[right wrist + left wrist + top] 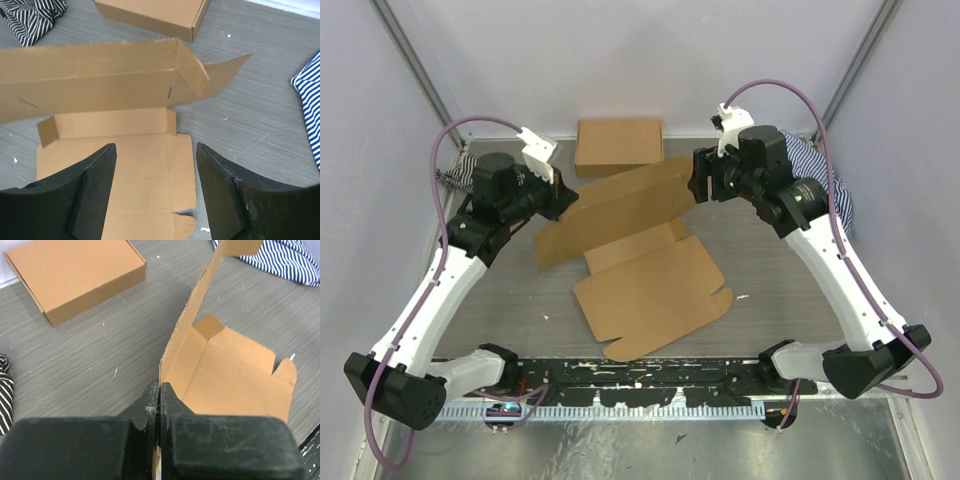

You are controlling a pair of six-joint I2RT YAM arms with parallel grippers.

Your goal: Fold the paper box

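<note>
— Bright or dim?
— Bright, evenly lit from overhead, soft and diffuse. Matte and even in tone across the desk [760,250].
— Shadows?
— Faint, blurred at the rims. Slightly darker beneath the raised flap of the paper box [650,290], darker again inside its folded corner in the left wrist view.
— Sharp?
— Crisp from above. Up close, soft and nearly featureless black at 6 o'clock on the left tool [159,390]; likewise at 7 and 5 o'clock on the right tool [156,150].
— Edges?
— Mildly bowed by wide lenses in both wrist views. Washed out pale at 1 o'clock in the right one, at 11 o'clock in the left.
</note>
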